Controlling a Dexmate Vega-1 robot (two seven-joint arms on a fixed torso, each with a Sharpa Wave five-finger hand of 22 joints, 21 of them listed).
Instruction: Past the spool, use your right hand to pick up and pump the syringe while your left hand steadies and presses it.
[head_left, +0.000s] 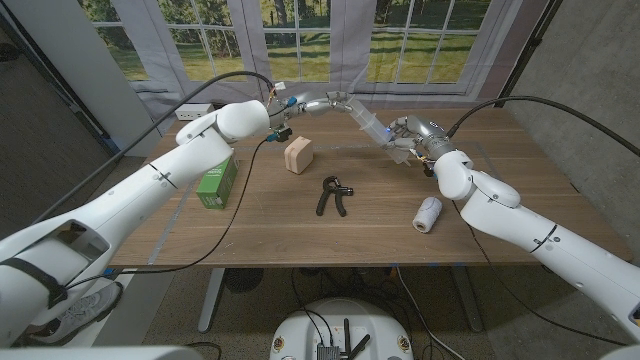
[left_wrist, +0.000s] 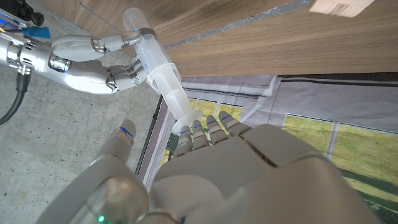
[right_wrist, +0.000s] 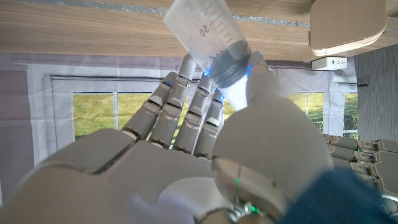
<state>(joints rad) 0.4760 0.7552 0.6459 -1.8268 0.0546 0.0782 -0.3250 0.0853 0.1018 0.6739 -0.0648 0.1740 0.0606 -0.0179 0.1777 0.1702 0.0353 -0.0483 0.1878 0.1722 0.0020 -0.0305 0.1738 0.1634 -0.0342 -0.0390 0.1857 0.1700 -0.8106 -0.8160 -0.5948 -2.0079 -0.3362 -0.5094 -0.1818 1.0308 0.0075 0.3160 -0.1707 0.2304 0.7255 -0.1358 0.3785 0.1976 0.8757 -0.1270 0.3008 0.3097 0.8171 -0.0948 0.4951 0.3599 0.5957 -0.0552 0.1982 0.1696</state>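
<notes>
Above table's far edge, the right hand grips the syringe (head_left: 367, 123).

One syringe (head_left: 368, 124), one spool (head_left: 428, 213), one green box (head_left: 216, 181), one hand-grip exerciser (head_left: 332, 195), one tan block (head_left: 298, 155).

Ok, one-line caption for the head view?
The right hand holds the syringe raised above the table.

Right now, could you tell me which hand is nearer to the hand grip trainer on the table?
Right. The left hand and right hand, which holds the syringe, are both beyond the hand grip trainer, the left higher up.
</notes>
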